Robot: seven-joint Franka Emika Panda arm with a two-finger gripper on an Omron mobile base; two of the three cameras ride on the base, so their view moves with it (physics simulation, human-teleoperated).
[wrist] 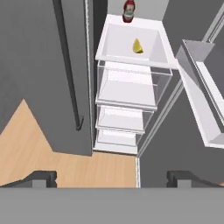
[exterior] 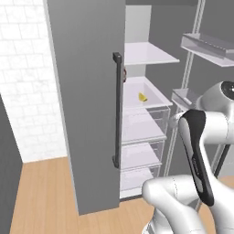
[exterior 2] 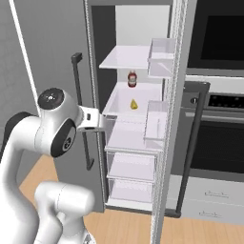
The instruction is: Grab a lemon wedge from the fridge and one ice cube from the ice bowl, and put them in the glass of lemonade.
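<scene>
The fridge (exterior: 87, 114) stands with its right door swung open, showing white shelves and clear drawers. The lemon wedge (exterior: 142, 97) (exterior 2: 134, 104) (wrist: 137, 46) lies small and yellow on a white tray-like shelf at mid height. My gripper (wrist: 113, 179) is open and empty. It hangs in front of the open compartment, short of the shelves and higher than the wedge. In the right base view the gripper (exterior 2: 97, 123) sits by the shut left door's edge. The ice bowl and the glass of lemonade are out of view.
A red jar (exterior 2: 132, 78) (wrist: 128, 11) stands at the back of the wedge's shelf. The open door (exterior 2: 169, 119) with its white bins (wrist: 205, 100) flanks the right side. A black oven tower (exterior 2: 219, 119) is further right. The left door's dark handle (exterior: 117, 109) runs vertically.
</scene>
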